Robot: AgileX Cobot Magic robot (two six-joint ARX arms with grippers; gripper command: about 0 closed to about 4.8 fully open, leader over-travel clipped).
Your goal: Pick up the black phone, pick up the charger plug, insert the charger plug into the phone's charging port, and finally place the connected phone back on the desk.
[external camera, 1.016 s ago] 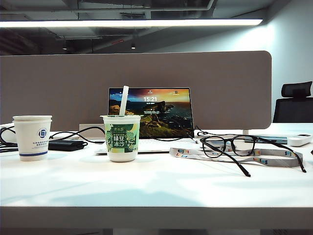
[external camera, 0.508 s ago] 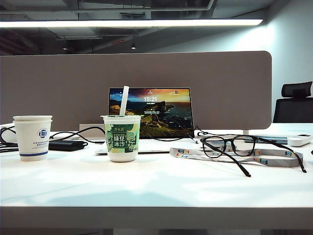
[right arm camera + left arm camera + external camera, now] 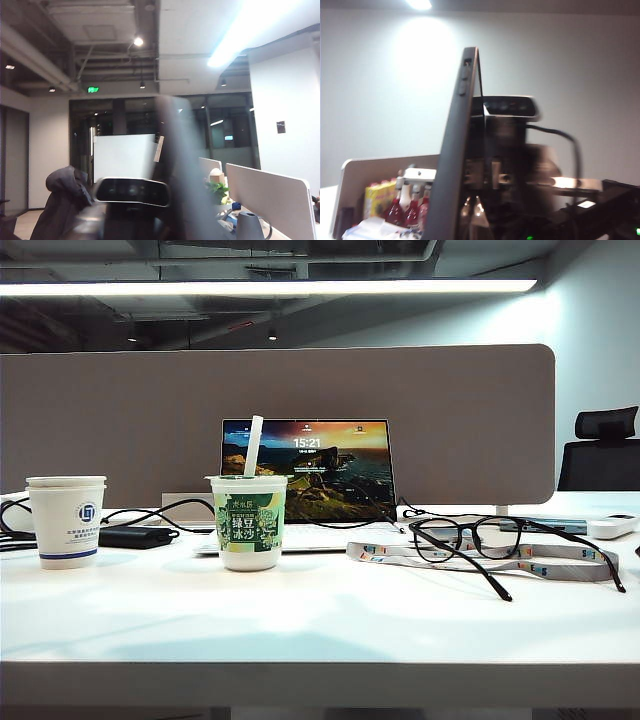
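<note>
My left tool is pressed together. Its fingers sit below the edge of the left wrist view, so I can't see the contact itself. The phone (image 3: pixel 457 165) rises straight out of that spot, so I read it as pinched by its lower part. The phone stands nearly upright, edge-on just ahead of the left tool, with its side buttons (image 3: pixel 464 80) near the upper end.

Right behind the phone, facing my left tool, hangs the right arm's camera (image 3: pixel 510 106). The right tool (image 3: pixel 502 172) under it is a dark blur, and I can't tell whether it is spread or closed. In the right wrist view the phone is a blurred dark slab close ahead of the right tool, between it and the left arm's camera (image 3: pixel 131 191).

I can't make out the plug in any view.

The exterior view shows only the tabletop (image 3: pixel 320 630) with a paper cup (image 3: pixel 66 521), a green cup (image 3: pixel 249 521), a laptop (image 3: pixel 310 468) and glasses (image 3: pixel 480 540).
</note>
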